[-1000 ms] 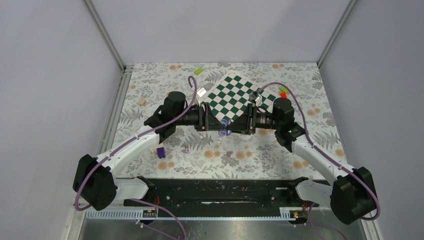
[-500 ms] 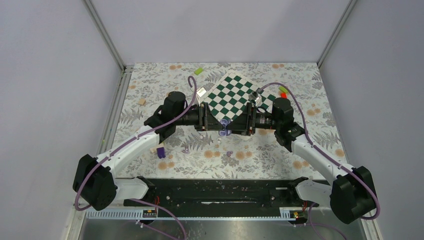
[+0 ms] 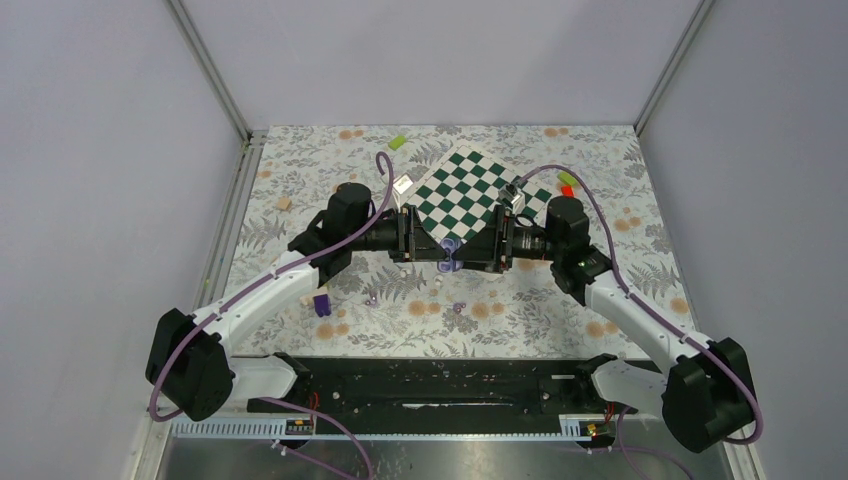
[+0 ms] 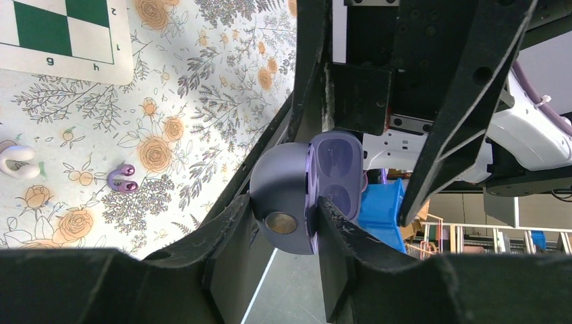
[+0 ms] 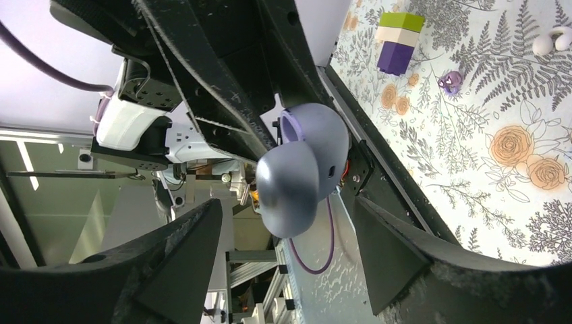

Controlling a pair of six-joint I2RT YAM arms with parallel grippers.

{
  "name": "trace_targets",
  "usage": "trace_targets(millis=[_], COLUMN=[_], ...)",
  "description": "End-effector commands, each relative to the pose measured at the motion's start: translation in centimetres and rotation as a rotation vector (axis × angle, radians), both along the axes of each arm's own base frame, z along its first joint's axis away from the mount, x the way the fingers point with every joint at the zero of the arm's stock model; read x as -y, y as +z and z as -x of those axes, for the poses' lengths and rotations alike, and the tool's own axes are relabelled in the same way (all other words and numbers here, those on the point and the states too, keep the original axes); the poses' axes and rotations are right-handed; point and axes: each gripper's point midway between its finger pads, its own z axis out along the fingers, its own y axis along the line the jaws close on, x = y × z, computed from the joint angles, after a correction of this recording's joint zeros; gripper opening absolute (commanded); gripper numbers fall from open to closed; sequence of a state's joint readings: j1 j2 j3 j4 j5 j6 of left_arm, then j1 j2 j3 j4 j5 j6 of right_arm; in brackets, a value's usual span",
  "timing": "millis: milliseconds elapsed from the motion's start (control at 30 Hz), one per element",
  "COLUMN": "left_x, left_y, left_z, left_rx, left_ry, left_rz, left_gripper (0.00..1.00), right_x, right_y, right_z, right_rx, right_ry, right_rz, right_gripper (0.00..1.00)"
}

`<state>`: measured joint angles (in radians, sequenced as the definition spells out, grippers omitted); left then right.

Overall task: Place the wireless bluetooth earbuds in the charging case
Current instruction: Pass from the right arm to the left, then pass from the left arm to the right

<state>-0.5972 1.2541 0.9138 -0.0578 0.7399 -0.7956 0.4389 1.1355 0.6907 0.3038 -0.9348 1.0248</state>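
The charging case (image 4: 290,192) looks lavender and rounded. It hangs above the mat with its lid (image 4: 337,169) swung open. My left gripper (image 4: 287,229) is shut on its body. From the opposite side, my right gripper (image 5: 287,270) stands open around the case (image 5: 300,175), both fingers well clear of it. In the top view the two grippers meet at the case (image 3: 447,254), just off the chessboard's near corner. Two small white earbuds (image 5: 550,42) lie apart on the floral mat. One also shows at the left wrist view's edge as an earbud.
A green-white-purple stacked block (image 5: 398,40) stands on the mat left of the grippers. Small purple pieces (image 4: 121,179) (image 5: 450,82) lie on the mat near the buds. The chessboard (image 3: 470,185) lies behind the grippers, with small coloured blocks (image 3: 566,183) at its right.
My right gripper's jaws have spread wide and let go of the case. The left gripper closed a little more at first and keeps its hold. Neither arm has shifted much.
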Motion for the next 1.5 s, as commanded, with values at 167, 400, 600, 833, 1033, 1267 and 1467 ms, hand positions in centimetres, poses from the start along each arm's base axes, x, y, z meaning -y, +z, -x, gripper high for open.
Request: trace_targets(millis=[167, 400, 600, 833, 1033, 1267, 1467], left_x=[-0.1, 0.1, 0.1, 0.2, 0.4, 0.5, 0.4], left_y=[1.6, 1.8, 2.2, 3.3, 4.4, 5.0, 5.2], left_z=[0.2, 0.6, 1.2, 1.8, 2.4, 2.5, 2.2], left_rx=[0.064, 0.063, 0.069, 0.084, 0.085, 0.084, 0.084], left_ry=[-0.002, -0.029, -0.067, -0.105, -0.145, -0.150, -0.151], left_rz=[0.037, 0.052, 0.074, 0.116, 0.173, 0.202, 0.211], left_gripper=[0.31, 0.31, 0.31, 0.31, 0.31, 0.30, 0.30], right_x=[0.3, 0.4, 0.3, 0.4, 0.4, 0.9, 1.1], right_y=[4.1, 2.4, 1.4, 1.2, 3.0, 4.3, 5.2], right_z=[2.7, 2.8, 2.5, 1.9, 1.9, 1.5, 1.1], right_rx=[0.186, 0.153, 0.139, 0.146, 0.206, 0.225, 0.215], right_ry=[0.089, 0.096, 0.096, 0.059, 0.055, 0.025, 0.019], right_rz=[-0.141, -0.082, -0.076, -0.073, -0.135, -0.187, -0.255], right_gripper=[0.81, 0.83, 0.84, 0.82, 0.79, 0.75, 0.65])
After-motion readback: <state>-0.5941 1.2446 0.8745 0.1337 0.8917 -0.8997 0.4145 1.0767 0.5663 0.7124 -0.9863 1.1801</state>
